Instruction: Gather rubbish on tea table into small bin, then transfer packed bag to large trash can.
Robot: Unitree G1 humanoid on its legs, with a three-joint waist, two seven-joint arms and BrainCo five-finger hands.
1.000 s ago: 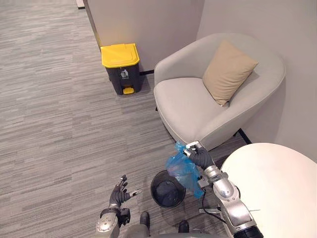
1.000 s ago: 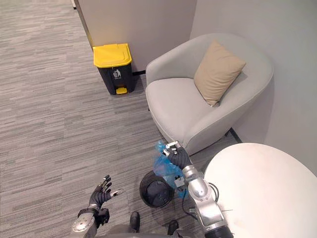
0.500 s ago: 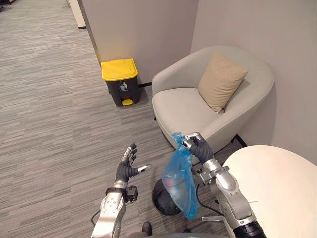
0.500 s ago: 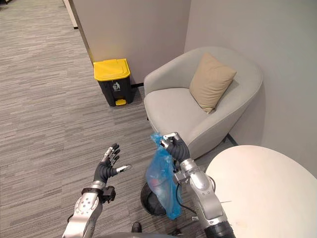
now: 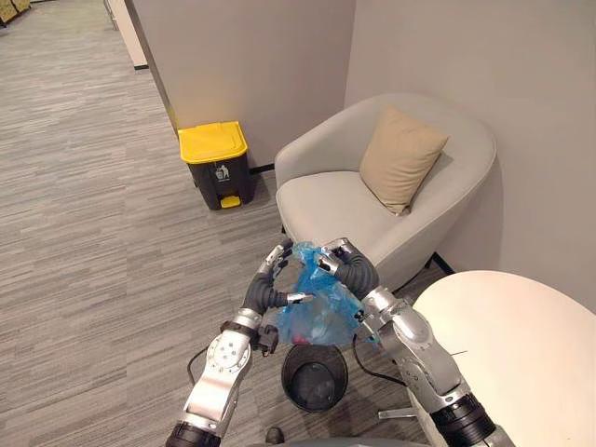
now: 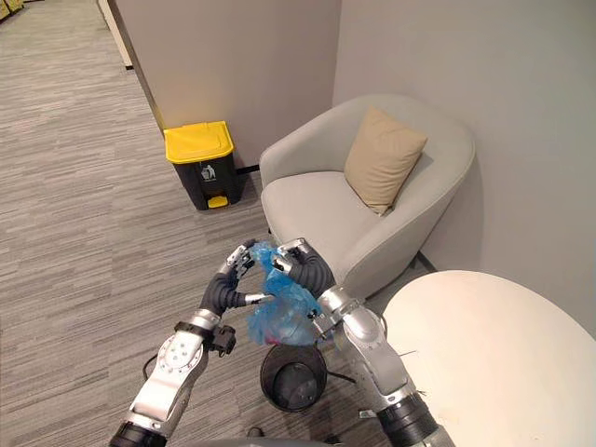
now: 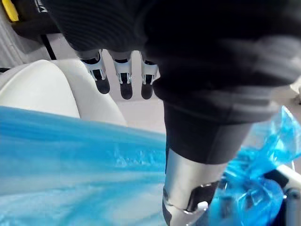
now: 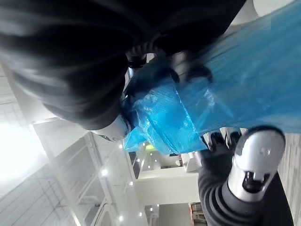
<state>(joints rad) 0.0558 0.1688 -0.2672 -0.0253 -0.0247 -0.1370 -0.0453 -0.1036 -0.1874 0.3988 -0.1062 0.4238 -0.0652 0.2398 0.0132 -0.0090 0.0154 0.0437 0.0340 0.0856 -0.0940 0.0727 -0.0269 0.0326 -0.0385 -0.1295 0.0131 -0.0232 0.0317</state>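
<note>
Now the blue bag point(image 5: 321, 315) hangs from the right hand point(image 5: 353, 272), fingers clamped round its bunched neck, long axis straight down above the small bin point(image 5: 315, 378) on the floor. The left hand point(image 5: 265, 291) is just beside that neck, fingers straight and apart. The large trash can point(image 5: 214, 164) stands well apart by the wall, on the left hand's side; the armchair point(image 5: 337, 203) flanks the route.

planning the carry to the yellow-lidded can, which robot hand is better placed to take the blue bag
Left. The right robot hand grips the blue bag by its top, above the small bin; the left robot hand is open beside it.
</note>
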